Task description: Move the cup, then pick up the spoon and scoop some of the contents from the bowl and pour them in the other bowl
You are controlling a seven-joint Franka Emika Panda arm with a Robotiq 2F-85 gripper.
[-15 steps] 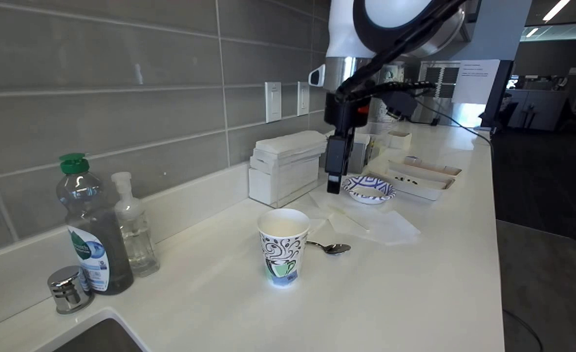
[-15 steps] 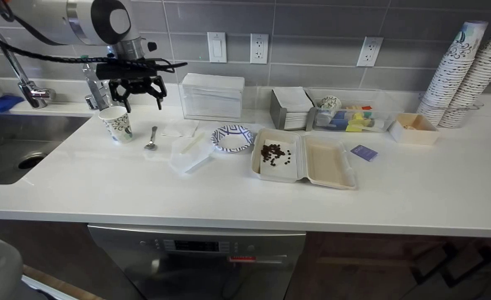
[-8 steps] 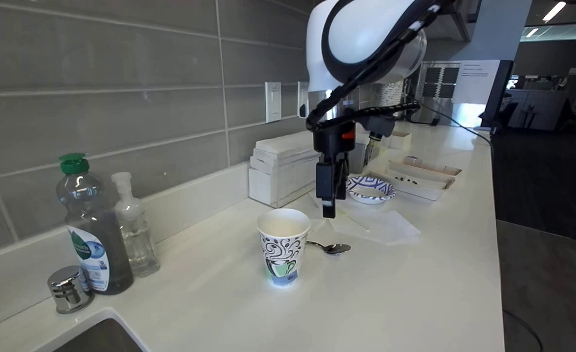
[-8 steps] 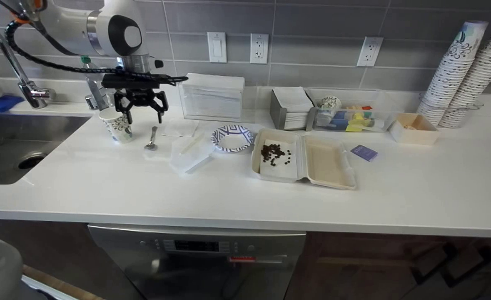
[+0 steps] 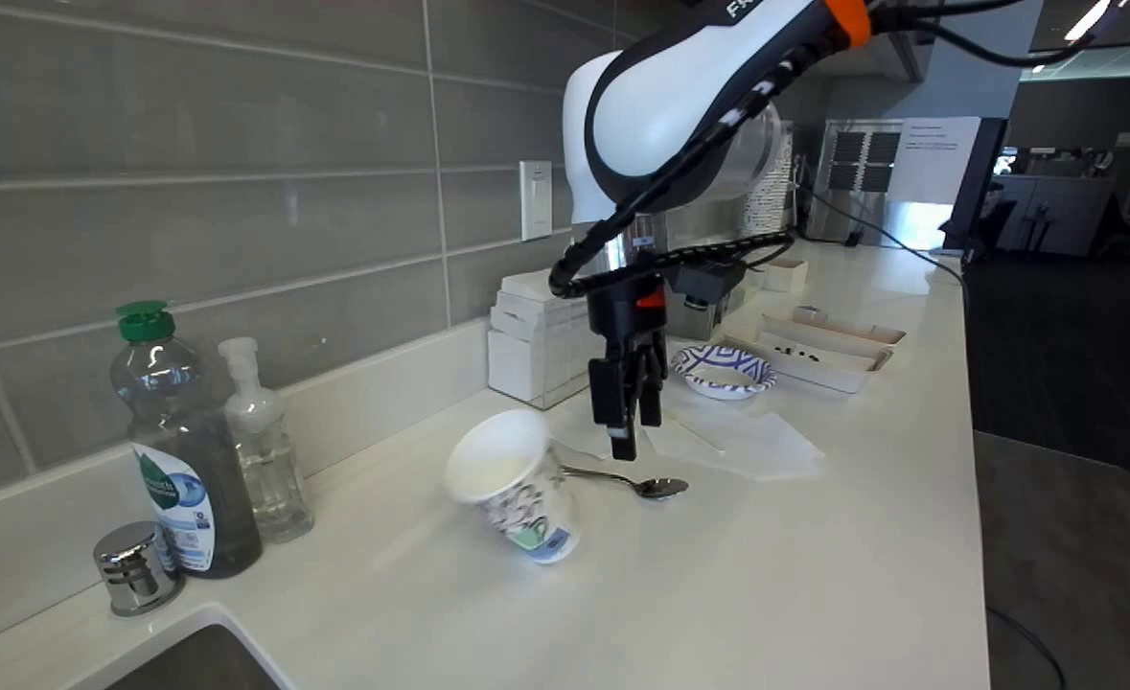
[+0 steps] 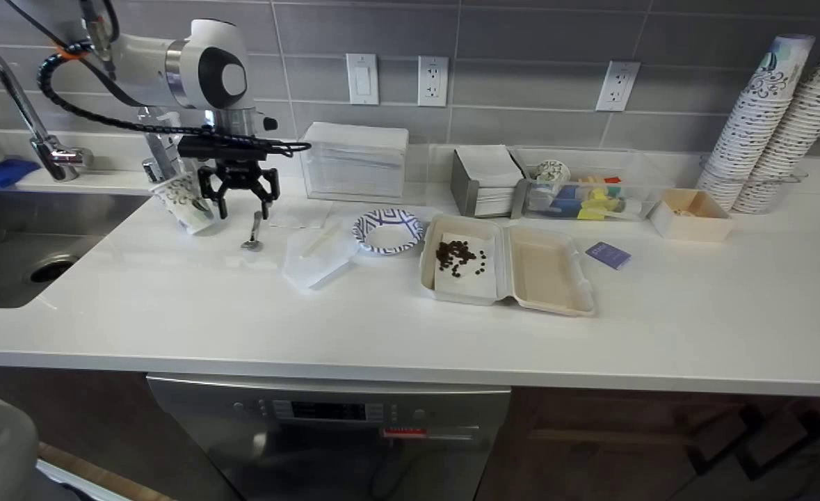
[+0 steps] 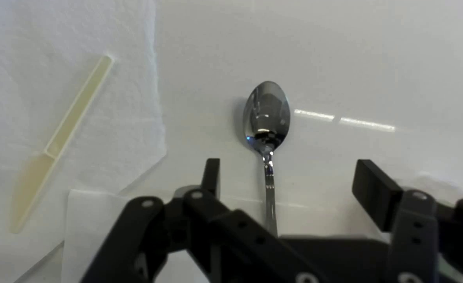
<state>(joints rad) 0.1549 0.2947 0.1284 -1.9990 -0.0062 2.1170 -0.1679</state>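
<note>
On the robot arm (image 5: 660,120) I catch the letters "FR" (image 5: 741,8). The rest beats me: the label (image 5: 181,517) on the green-capped bottle (image 5: 205,448), the sheet (image 5: 933,158) on the metal appliance (image 5: 857,213), the purple card (image 6: 608,255) on the bench (image 6: 410,341) and the red strip (image 6: 405,433) on the dishwasher (image 6: 326,442) bear print too small or blurred to read.

The spoon (image 7: 268,131) is glossy metal, the cup (image 5: 518,494) paper, the knife (image 7: 59,139) smooth plastic, the napkin (image 7: 115,127) matt paper, the surface (image 6: 382,327) glossy
</note>
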